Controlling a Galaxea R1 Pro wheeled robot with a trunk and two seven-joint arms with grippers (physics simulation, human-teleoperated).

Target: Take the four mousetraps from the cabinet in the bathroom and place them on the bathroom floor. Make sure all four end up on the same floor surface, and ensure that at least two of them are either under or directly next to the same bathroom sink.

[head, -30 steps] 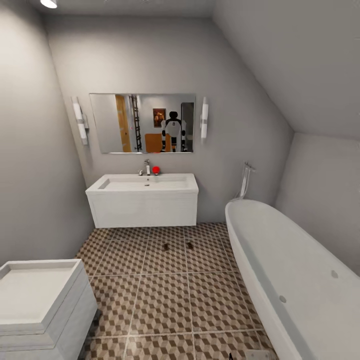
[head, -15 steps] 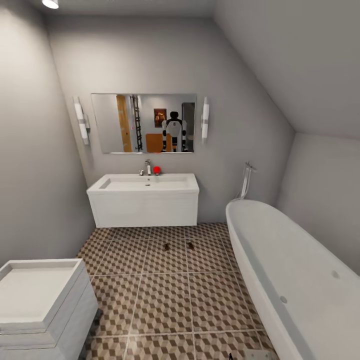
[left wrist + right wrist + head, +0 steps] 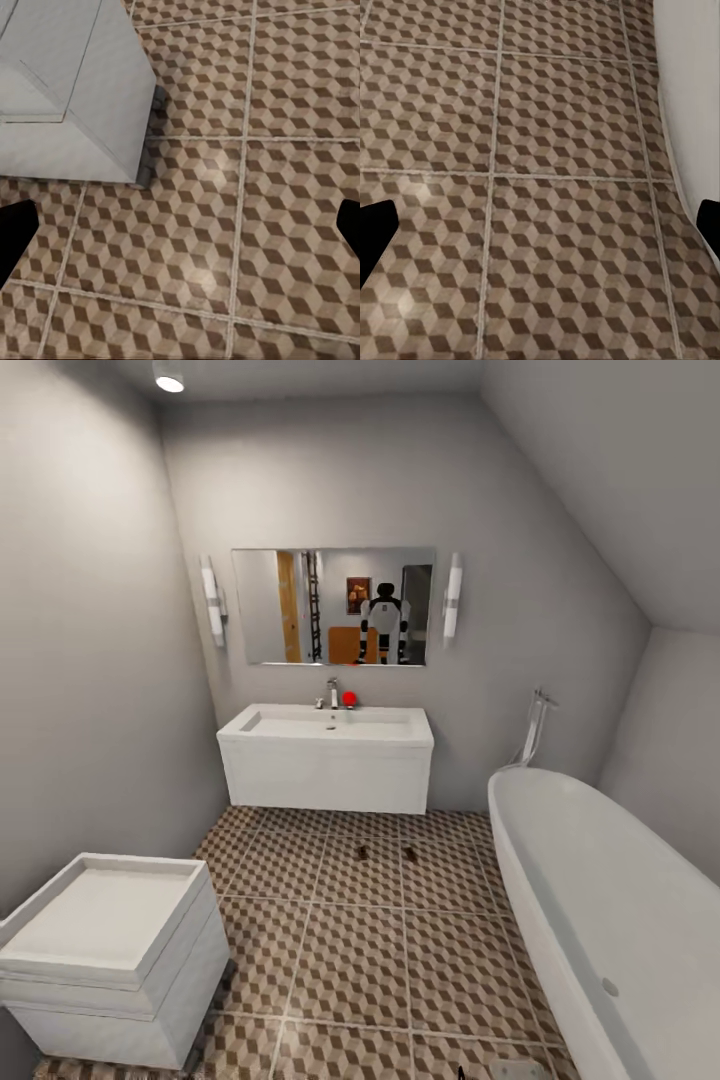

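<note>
Two mousetraps, tiny dark-brown slabs, lie on the cube-patterned bathroom floor (image 3: 350,960) in front of the sink: one mousetrap (image 3: 362,852) and a second mousetrap (image 3: 410,853) beside it. The white bathroom sink (image 3: 327,725) with its chrome tap (image 3: 333,692) hangs on the far wall. A low white cabinet (image 3: 110,950) stands at the near left, its top bare. My left gripper (image 3: 180,232) hangs open over bare tiles beside that cabinet (image 3: 67,82), nothing between its fingers (image 3: 15,229). My right gripper (image 3: 540,232) is open over tiles too, empty.
A long white bathtub (image 3: 600,900) fills the right side, and its edge (image 3: 694,97) is close to my right gripper. A mirror (image 3: 333,606) above the sink reflects the robot. A small red object (image 3: 349,698) sits by the tap. Walls close in at left.
The whole picture has shifted right, so the camera has turned left. The two mousetraps, sink, cabinet and tub keep their places relative to one another.
</note>
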